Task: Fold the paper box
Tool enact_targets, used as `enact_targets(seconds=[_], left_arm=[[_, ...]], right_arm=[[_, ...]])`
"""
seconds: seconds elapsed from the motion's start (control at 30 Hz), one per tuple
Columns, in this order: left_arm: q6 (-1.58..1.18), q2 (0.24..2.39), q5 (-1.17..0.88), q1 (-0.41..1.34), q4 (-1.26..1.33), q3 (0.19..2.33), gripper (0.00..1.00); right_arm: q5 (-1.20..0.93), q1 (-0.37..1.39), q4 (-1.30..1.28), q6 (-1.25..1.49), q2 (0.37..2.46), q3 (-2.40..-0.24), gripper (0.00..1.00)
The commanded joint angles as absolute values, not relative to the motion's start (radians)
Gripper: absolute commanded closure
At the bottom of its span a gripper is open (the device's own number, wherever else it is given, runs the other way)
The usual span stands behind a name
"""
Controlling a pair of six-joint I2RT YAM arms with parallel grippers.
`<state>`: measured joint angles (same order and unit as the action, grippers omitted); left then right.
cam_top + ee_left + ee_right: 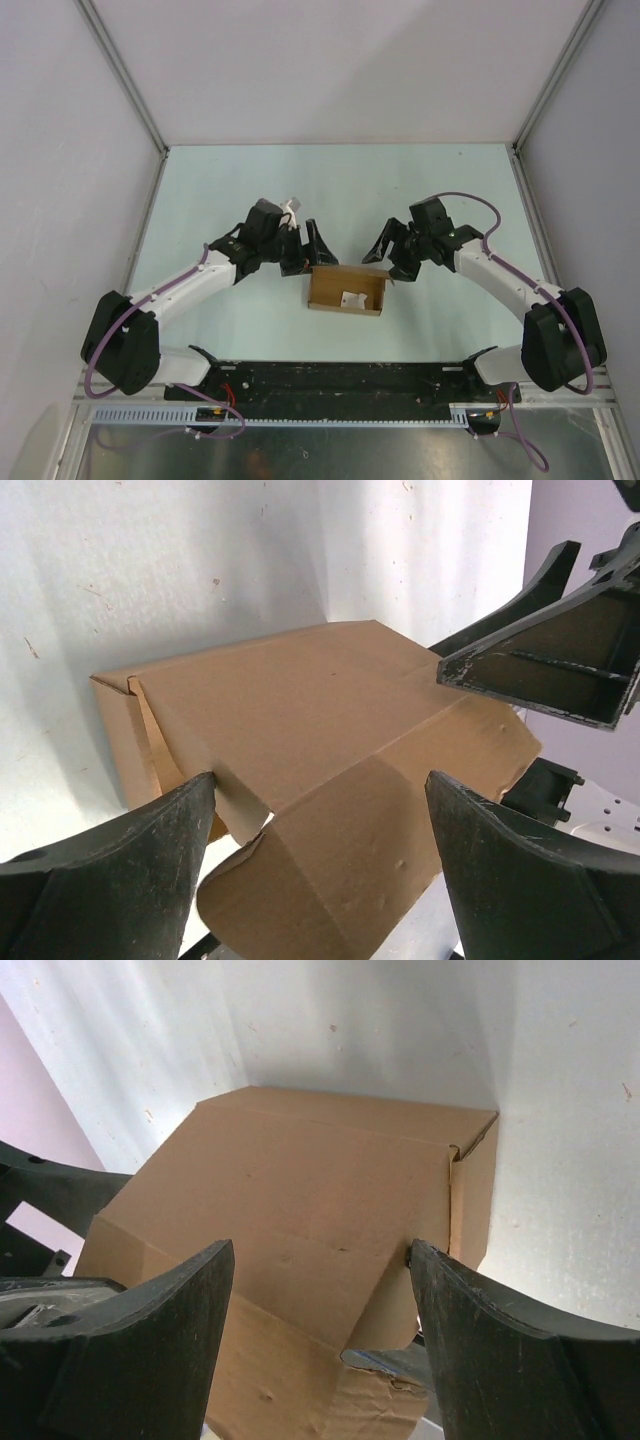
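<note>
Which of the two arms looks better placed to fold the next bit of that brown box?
Probably the left arm, narrowly: the paper box's loose rounded flap lies right between its open jaws. The right arm's jaws are open at the other end too.

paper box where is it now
In the top view the paper box lies near the middle of the table, the left gripper at its far left corner and the right gripper at its far right.
</note>
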<state>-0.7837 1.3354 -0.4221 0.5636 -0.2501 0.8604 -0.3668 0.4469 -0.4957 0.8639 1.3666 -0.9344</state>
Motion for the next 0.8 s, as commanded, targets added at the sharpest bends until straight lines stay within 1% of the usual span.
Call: enact_targets(seconds=[0.0, 0.77], left_arm=[[-0.798, 1.304, -0.43, 0.569, -0.21, 0.851, 0.09], [-0.781, 1.189, -0.391, 0.569, -0.189, 0.692, 0.09]], right_arm=[[-0.368, 0.456, -0.452, 0.885, 1.335, -0.925, 0.24], [-0.221, 0.534, -0.489, 0.876, 1.273, -0.879, 0.25]])
